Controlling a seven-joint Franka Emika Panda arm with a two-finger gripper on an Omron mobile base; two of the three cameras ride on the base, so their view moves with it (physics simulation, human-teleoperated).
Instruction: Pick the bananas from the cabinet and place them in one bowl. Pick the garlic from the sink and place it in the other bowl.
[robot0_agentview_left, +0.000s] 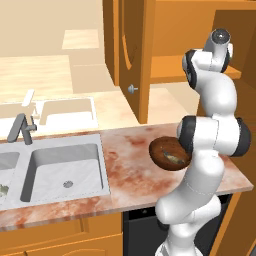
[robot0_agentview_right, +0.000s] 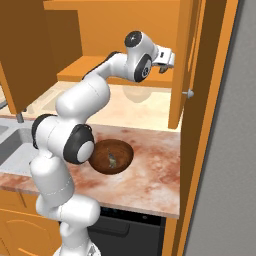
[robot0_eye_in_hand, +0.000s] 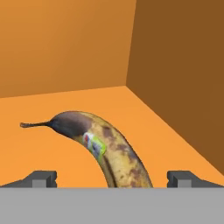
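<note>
picking from the cabinet (robot0_agentview_right: 115, 30): a banana lies on its shelf between the spread, empty fingers of the gripper (robot0_eye_in_hand: 112, 178); next, advance and close, then carry to the bowl (robot0_agentview_right: 112, 156)

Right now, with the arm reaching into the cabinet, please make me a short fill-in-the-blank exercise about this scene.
1. The banana lies on the cabinet's ____, between the end effector's wide-apart fingers.
2. The brown bowl stands on the ____.
3. The cabinet door stands ____.
4. To the arm's left, the counter holds a steel ____ with a faucet.

Missing words: shelf; counter; open; sink
</note>
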